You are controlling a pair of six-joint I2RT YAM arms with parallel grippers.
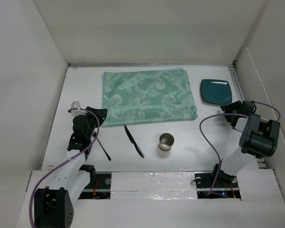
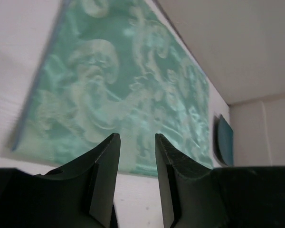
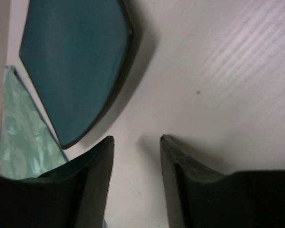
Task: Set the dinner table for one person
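Our table (image 1: 185,159) lies under everything, with the mat (image 1: 147,97) toward its far side. The left pincer (image 2: 137,142) and right pincer (image 3: 137,142) both hang open and empty. A shallow pinch on the teal plate (image 1: 216,91) could slip off its thin rim.

A teal plate (image 1: 216,91) is positioned beside a mint-green mat (image 1: 148,97); a metal cup (image 1: 166,141) and black knife (image 1: 133,140) are placed before the mat.

Robot lab, panel-walled dinner table (image 1: 180,159), cabled arms (image 1: 254,137)
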